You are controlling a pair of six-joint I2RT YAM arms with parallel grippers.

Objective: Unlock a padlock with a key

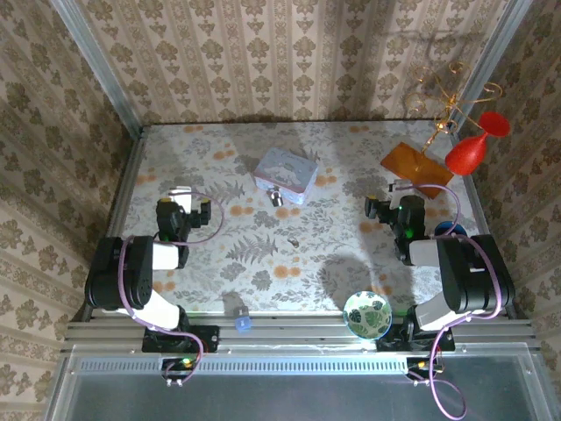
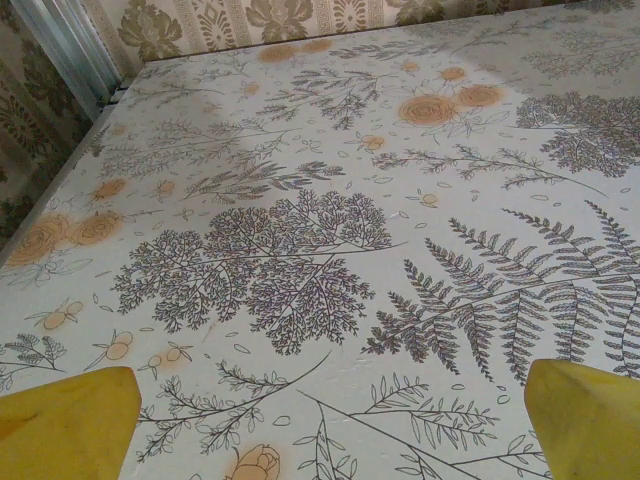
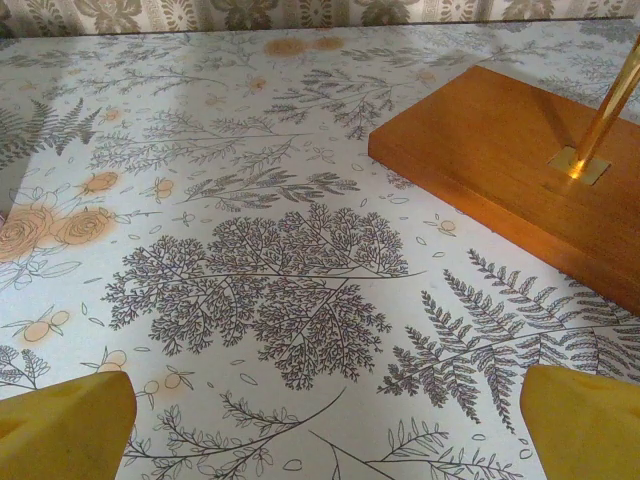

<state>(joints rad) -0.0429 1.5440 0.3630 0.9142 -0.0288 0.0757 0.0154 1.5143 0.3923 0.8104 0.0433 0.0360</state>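
The padlock (image 1: 276, 198), a small silvery metal block, lies on the floral table just in front of the pale tin box (image 1: 286, 174). The key (image 1: 294, 239), a tiny silvery piece, lies alone on the table a little nearer than the padlock. My left gripper (image 1: 182, 195) hangs over the left side of the table, well left of both. Its yellow fingertips (image 2: 65, 425) stand wide apart and open over bare tablecloth. My right gripper (image 1: 401, 189) is on the right side, open, its yellow fingertips (image 3: 585, 425) apart with nothing between them.
An orange wooden base (image 3: 510, 160) with a brass rod (image 3: 610, 100) stands just ahead and right of the right gripper; a red vase stands beside it. A patterned bowl (image 1: 367, 314) and a small blue cap (image 1: 243, 324) sit at the near edge.
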